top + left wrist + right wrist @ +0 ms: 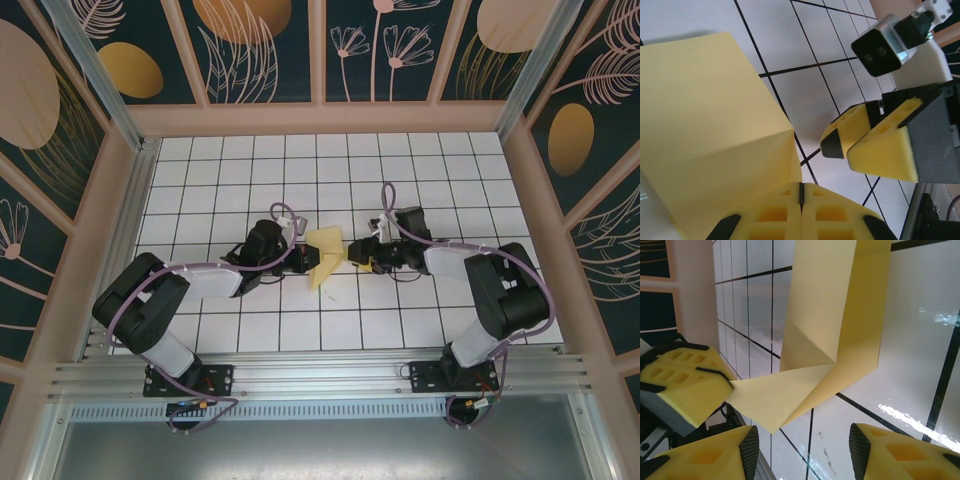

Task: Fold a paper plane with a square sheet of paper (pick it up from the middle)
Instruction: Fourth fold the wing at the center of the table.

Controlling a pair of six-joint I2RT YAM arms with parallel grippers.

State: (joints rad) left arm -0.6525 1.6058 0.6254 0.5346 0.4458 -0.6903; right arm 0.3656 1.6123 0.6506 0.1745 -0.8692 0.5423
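The left gripper (801,196), right under the lens, is pressing its yellow pads together on a corner of the folded sheet of paper (715,125), which is hanging above the tiled table (400,310) midway between the arms. The pads are hiding the pinch itself. The right gripper (805,452) is standing spread just beside the sheet; I cannot tell whether it is touching.

Matt, creased yellow paper (830,315) sits pinched between foam-like matt yellow fingers (685,385); under them, the white tiled tabletop (920,340) looks glossy.
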